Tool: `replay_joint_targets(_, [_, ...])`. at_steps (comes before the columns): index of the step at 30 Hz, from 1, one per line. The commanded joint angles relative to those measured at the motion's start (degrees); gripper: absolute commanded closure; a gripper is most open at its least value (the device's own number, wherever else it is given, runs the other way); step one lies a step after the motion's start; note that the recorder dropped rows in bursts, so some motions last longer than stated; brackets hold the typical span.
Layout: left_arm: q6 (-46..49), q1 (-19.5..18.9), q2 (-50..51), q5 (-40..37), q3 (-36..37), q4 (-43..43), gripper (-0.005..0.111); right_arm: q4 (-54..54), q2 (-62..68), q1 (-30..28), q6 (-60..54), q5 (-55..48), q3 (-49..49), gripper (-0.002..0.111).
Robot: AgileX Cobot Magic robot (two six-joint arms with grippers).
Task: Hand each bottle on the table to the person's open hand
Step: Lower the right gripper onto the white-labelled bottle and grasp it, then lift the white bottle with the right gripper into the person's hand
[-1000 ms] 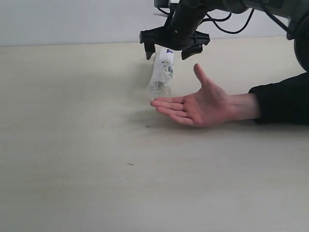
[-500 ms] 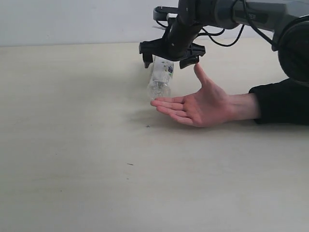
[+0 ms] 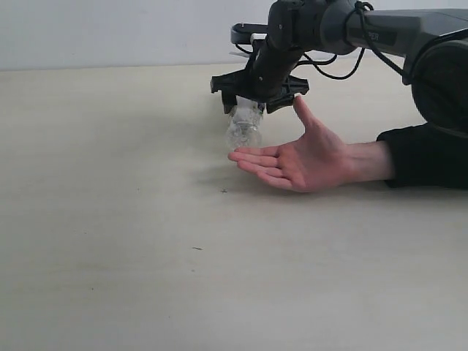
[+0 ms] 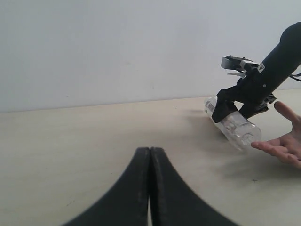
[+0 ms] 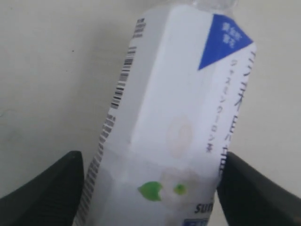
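Observation:
One clear bottle [image 3: 243,131] with a white fruit-printed label lies on the table [image 3: 110,219], its clear base toward the person's fingertips. No other bottle is in view. My right gripper [image 3: 254,102] is down over its labelled part, open, with one black finger on each side. The right wrist view shows the label [image 5: 174,117] filling the space between the fingers of the right gripper [image 5: 154,157], with a thin gap at one side. My left gripper [image 4: 149,150] is shut on nothing, well above the table, and sees the bottle [image 4: 235,129] from a distance.
The person's open hand [image 3: 300,157] rests palm up on the table just right of the bottle, thumb raised close to my right gripper's finger. A dark sleeve [image 3: 428,157] runs off to the right. A white wall [image 3: 110,33] backs the table.
My right gripper has come down from above the bottle until its open fingers straddle it. The bottle and the hand have stayed where they were.

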State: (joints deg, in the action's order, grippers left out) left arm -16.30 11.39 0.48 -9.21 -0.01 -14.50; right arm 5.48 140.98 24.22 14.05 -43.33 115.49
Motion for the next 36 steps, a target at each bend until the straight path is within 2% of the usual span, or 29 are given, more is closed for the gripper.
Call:
replay_joint_targets(1, [-0.4, -0.1, -0.2, 0.2, 0.0, 0.0, 0.107, 0.2, -0.3, 0.1, -1.0, 0.9, 0.4, 0.063])
replay_joint_targets(5, [-0.4, -0.1, -0.2, 0.2, 0.0, 0.0, 0.107, 0.4, -0.8, 0.1, -1.0, 2.5, 0.4, 0.098])
replay_joint_targets(7, [-0.4, -0.1, -0.2, 0.2, 0.0, 0.0, 0.107, 0.4, -2.1, 0.1, -1.0, 3.9, 0.4, 0.108])
replay_joint_targets(14, [-0.4, -0.1, -0.2, 0.2, 0.0, 0.0, 0.107, 0.4, -10.7, 0.0, -7.2, 2.5, 0.4, 0.108])
replay_joint_targets(18, [-0.4, -0.1, -0.2, 0.2, 0.0, 0.0, 0.107, -0.2, -16.6, -0.4, -12.3, -5.6, 0.4, 0.108])
replay_joint_targets(22, [-0.4, -0.1, -0.2, 0.2, 0.0, 0.0, 0.107, -1.8, -20.0, -1.4, -12.9, -12.8, -2.5, 0.108])
replay_joint_targets(31, [-0.4, -0.1, -0.2, 0.2, 0.0, 0.0, 0.107, 1.4, -28.0, -2.9, -15.8, -11.8, -21.4, 0.108])
replay_joint_targets(36, [-0.4, -0.1, -0.2, 0.2, 0.0, 0.0, 0.107, 2.9, -32.3, -2.9, -16.0, -4.9, -33.5, 0.108])
